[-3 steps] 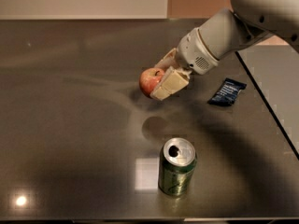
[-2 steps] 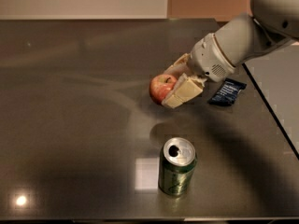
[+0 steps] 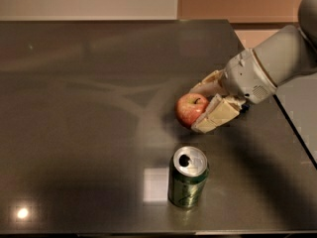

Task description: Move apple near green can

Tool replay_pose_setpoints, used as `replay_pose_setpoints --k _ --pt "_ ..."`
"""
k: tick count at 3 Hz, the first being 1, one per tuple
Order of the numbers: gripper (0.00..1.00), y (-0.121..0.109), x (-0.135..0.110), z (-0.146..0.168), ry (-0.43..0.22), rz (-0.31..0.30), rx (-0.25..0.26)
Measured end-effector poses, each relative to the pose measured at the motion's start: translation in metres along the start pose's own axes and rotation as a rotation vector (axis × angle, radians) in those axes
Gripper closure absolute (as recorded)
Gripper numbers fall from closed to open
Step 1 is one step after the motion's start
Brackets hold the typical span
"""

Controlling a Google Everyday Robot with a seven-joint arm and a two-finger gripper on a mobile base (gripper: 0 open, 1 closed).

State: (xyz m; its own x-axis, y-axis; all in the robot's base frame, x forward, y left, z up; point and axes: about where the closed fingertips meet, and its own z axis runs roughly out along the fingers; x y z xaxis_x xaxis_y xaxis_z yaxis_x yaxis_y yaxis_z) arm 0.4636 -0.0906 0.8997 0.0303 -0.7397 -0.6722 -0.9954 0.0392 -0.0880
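Dark, glossy table [image 3: 74, 133], seen from above, with pale light reflections near its front edge. A green can [image 3: 187, 182] stands upright on it near the front, silver top showing. Just behind the can, the gripper [image 3: 198, 110] clasps an apple [image 3: 189, 108] low over the surface; whether the apple touches the table cannot be told.

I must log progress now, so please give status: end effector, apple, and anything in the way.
End effector shut on apple, right of table centre. Apple just beyond green can, not touching it. Nothing between them.
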Motion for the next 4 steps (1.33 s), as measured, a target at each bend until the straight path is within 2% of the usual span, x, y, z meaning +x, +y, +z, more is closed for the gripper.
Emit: replay_pose_setpoints --k 2,4 --pt "1.0 0.032 0.029 -0.014 0.001 -0.028 -0.028" --pt "1.0 0.058 0.043 -0.016 -0.028 -0.06 -0.075"
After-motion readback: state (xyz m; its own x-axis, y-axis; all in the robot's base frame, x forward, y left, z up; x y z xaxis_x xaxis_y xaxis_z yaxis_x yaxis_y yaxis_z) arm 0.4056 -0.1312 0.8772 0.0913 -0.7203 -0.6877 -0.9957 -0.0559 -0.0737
